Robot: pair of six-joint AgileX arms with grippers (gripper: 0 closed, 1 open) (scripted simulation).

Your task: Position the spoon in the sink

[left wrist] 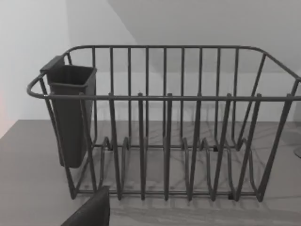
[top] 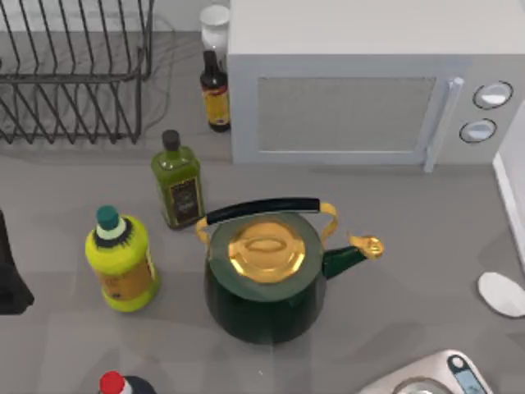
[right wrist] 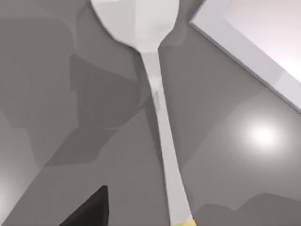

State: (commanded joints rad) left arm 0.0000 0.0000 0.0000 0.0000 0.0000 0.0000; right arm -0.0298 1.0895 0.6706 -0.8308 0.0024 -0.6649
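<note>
The spoon (top: 500,293) lies flat on the grey counter at the table's right edge; its white oval bowl shows in the top view. The right wrist view looks straight down on the spoon (right wrist: 157,103), with its long white handle ending in a yellow tip. A dark part of my right gripper (right wrist: 87,209) hangs above the counter beside the handle, apart from it. The white rim of the sink (right wrist: 244,47) runs close beside the spoon's bowl, and the sink (top: 510,189) also shows at the right edge. My left arm (top: 12,279) is parked at the left edge.
A green kettle (top: 262,283) with a gold lid stands mid-table. Left of it are a yellow bottle (top: 121,258) and an olive-oil bottle (top: 177,180). A microwave (top: 369,90), a dark bottle (top: 216,90) and a wire dish rack (left wrist: 164,127) line the back. A scale (top: 443,373) sits front right.
</note>
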